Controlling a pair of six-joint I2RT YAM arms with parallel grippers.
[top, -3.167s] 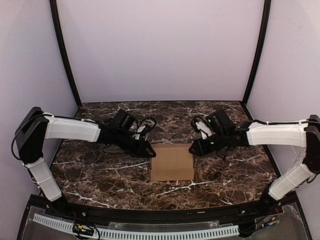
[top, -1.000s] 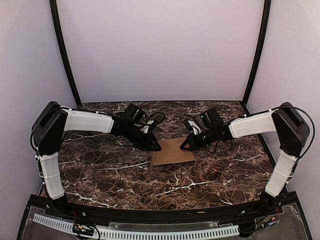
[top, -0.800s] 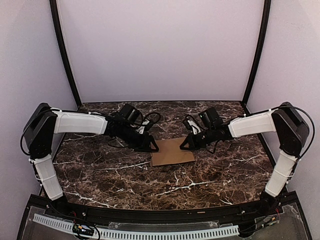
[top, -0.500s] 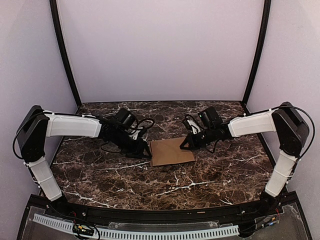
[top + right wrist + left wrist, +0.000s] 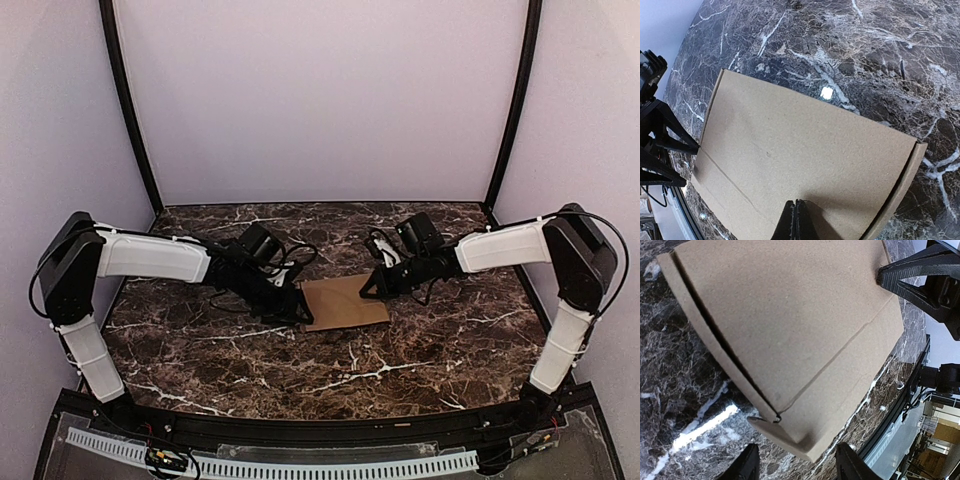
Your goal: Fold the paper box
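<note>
The paper box (image 5: 345, 302) is a flat brown cardboard piece lying on the dark marble table (image 5: 200, 350). It fills the left wrist view (image 5: 790, 325), and a thin flap sticks out along its left side (image 5: 700, 325). My left gripper (image 5: 299, 313) is open at the box's near-left corner. That corner (image 5: 805, 452) lies just ahead of the gap between its two fingers (image 5: 797, 471), and nothing is held. My right gripper (image 5: 368, 291) is shut, its tips (image 5: 796, 209) resting on the top face of the cardboard (image 5: 805, 150) by the right edge. They also show in the left wrist view (image 5: 890, 275).
Pale walls and two black posts (image 5: 128, 110) (image 5: 512, 110) close in the back and sides. Cables loop off both wrists (image 5: 300, 248) (image 5: 380, 245). A perforated rail (image 5: 300, 465) runs along the near edge. The left fingers show at the left of the right wrist view (image 5: 667, 145).
My left gripper let go of the box's left edge, opened, and moved nearer to the near-left corner. The box now lies flatter. The right gripper has shut and moved down and to the left.
</note>
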